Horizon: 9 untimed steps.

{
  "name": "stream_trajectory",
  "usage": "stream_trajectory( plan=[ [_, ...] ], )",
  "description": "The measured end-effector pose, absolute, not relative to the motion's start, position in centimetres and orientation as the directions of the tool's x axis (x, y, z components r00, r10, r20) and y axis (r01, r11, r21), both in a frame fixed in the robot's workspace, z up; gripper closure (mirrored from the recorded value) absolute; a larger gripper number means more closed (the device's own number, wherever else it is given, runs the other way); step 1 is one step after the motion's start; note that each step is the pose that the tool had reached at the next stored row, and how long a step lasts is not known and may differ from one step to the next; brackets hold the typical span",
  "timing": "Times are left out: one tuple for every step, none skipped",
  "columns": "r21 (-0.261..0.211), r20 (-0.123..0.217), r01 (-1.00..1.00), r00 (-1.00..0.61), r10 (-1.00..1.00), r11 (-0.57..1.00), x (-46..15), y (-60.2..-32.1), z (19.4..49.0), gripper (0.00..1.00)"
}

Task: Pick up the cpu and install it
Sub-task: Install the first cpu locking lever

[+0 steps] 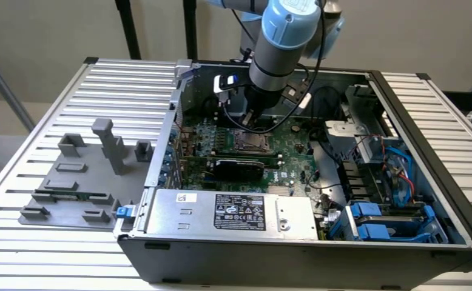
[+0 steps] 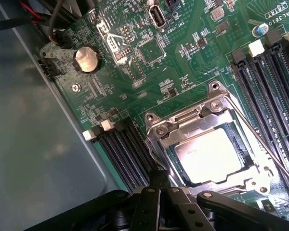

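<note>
While one cpu [image 2: 213,156] sits in its socket [image 2: 209,139] — end effector [image 2: 159,185] closed, empty, just above.

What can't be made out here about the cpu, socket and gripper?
- Exterior view: the arm hides the gripper and part of the socket.
- Wrist view: the cpu lies in the socket frame; the gripper's black links leave its near edge clear.
- Whether the cpu is fully seated cannot be told.

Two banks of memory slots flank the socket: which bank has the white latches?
Both do: the bank by the case wall and the bank across the CPU each end in white latches.
</note>
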<state>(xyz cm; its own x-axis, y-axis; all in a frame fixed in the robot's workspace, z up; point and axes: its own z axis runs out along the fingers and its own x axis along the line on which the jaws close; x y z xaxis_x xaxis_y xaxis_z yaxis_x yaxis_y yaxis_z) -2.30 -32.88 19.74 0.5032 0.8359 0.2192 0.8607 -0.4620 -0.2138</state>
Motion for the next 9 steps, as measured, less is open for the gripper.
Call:
stream_trajectory(
  plan=[
    [-0.210,0.221,0.861,0.502,0.836,-0.462,-2.30,-32.88,19.68,0.89],
    [-0.207,0.223,0.862,0.502,0.836,-0.462,-2.30,-32.88,19.63,0.89],
    [-0.205,0.225,0.863,0.501,0.836,-0.462,-2.30,-32.88,19.58,0.89],
    [-0.202,0.226,0.864,0.500,0.836,-0.462,-2.30,-32.88,19.54,0.89],
    [-0.200,0.227,0.864,0.500,0.836,-0.462,-2.30,-32.88,19.51,0.89],
    [-0.197,0.228,0.865,0.499,0.836,-0.462,-2.29,-32.88,19.49,0.89],
    [-0.196,0.229,0.865,0.499,0.836,-0.462,-2.29,-32.88,19.48,0.89],
    [-0.196,0.229,0.865,0.498,0.836,-0.462,-2.29,-32.88,19.47,0.89],
    [-0.195,0.229,0.865,0.498,0.836,-0.462,-2.29,-32.88,19.47,0.89]
  ],
)
